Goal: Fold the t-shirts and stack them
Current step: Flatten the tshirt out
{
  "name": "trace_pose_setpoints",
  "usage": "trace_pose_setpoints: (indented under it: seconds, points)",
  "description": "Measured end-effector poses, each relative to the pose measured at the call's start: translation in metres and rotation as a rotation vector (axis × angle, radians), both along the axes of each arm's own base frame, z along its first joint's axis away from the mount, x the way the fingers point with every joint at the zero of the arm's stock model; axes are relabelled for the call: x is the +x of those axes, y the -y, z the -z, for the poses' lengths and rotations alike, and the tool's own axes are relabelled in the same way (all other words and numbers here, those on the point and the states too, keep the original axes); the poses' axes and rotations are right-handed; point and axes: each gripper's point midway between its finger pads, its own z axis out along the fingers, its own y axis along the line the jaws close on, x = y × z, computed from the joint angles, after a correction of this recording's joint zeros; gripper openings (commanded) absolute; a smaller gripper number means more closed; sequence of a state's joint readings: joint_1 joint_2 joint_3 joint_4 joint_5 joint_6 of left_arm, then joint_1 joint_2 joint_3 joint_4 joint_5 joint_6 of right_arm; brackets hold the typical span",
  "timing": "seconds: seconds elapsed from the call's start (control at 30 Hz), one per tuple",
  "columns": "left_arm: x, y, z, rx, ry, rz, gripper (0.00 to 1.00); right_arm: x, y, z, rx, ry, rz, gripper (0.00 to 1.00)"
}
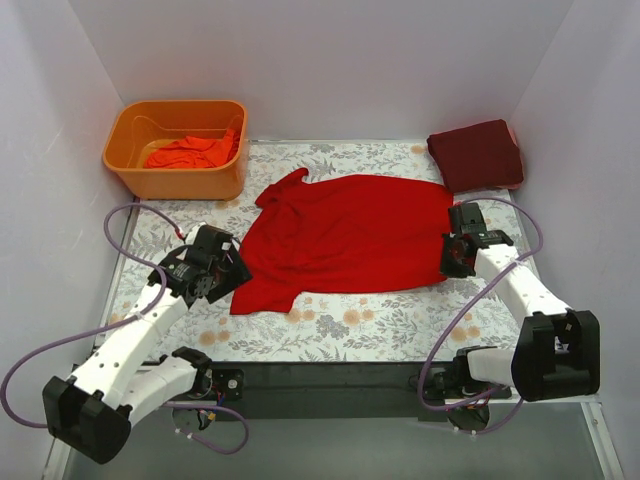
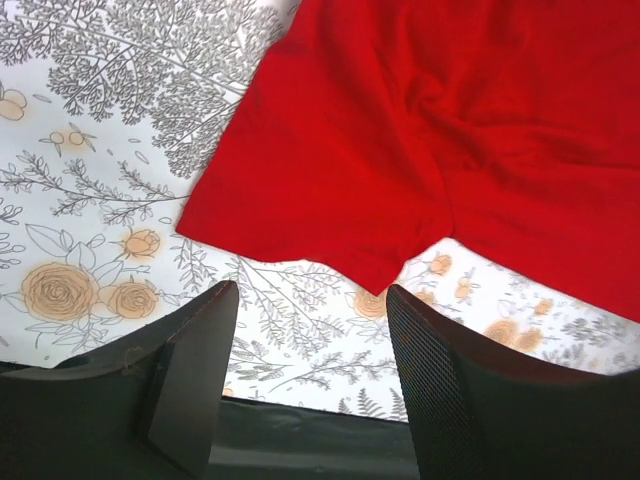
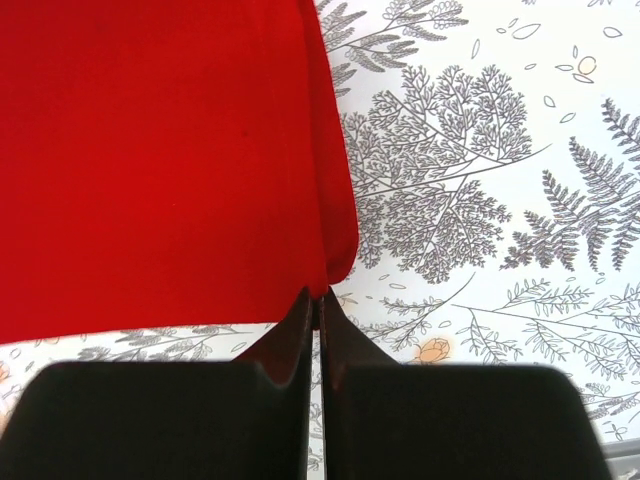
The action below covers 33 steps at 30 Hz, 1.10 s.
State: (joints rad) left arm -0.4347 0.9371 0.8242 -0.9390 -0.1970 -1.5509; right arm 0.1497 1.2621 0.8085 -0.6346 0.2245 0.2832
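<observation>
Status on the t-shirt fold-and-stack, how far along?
Done: one dark maroon cloth t-shirt lies folded at the far right corner. In hand: the bright red cloth t-shirt is spread flat, unfolded; right jaws shut on its edge, left jaws open by a sleeve. Remaining: folding it, stacking, plus orange-red cloth in the orange plastic tub.

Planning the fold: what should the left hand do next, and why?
Probably ease forward and close on the bright red t-shirt at its near corner: the left hand is open, short of it, while the right hand pinches the opposite edge.
</observation>
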Motion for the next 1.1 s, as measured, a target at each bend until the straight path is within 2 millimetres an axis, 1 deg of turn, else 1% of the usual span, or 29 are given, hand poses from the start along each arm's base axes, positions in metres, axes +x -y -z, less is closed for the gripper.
trace_pose_setpoints:
  seconds: [0.03, 0.17, 0.27, 0.33, 0.47, 0.63, 0.83, 0.93, 1.03, 1.1]
  points:
    - [-0.002, 0.000, 0.005, 0.012, -0.025, 0.006, 0.60, -0.001, -0.003, -0.002, 0.014, 0.006, -0.009, 0.01]
    - [-0.005, -0.003, 0.038, 0.097, -0.180, 0.027, 0.59, -0.001, -0.011, -0.010, 0.058, 0.035, -0.041, 0.01]
    - [-0.008, -0.005, 0.063, 0.155, -0.289, 0.042, 0.57, -0.001, -0.016, -0.010, 0.083, 0.036, -0.064, 0.01]
    - [-0.009, -0.007, 0.073, 0.188, -0.341, 0.045, 0.56, -0.002, -0.020, -0.009, 0.100, 0.032, -0.078, 0.01]
    - [-0.002, -0.011, 0.084, 0.245, -0.386, 0.032, 0.54, -0.002, -0.026, -0.010, 0.131, 0.035, -0.100, 0.01]
    - [-0.003, -0.019, 0.100, 0.308, -0.444, 0.007, 0.51, -0.003, -0.031, -0.013, 0.158, 0.059, -0.125, 0.01]
    - [0.002, -0.023, 0.105, 0.321, -0.412, -0.022, 0.50, -0.005, -0.038, -0.008, 0.192, 0.061, -0.149, 0.01]
    - [0.001, -0.023, 0.113, 0.313, -0.402, -0.029, 0.51, -0.004, -0.040, -0.009, 0.206, 0.068, -0.157, 0.01]
    - [0.002, -0.022, 0.114, 0.299, -0.389, -0.045, 0.50, -0.003, -0.043, -0.010, 0.220, 0.073, -0.165, 0.01]
    - [0.002, -0.022, 0.115, 0.286, -0.384, -0.061, 0.48, -0.003, -0.044, -0.011, 0.226, 0.076, -0.169, 0.01]
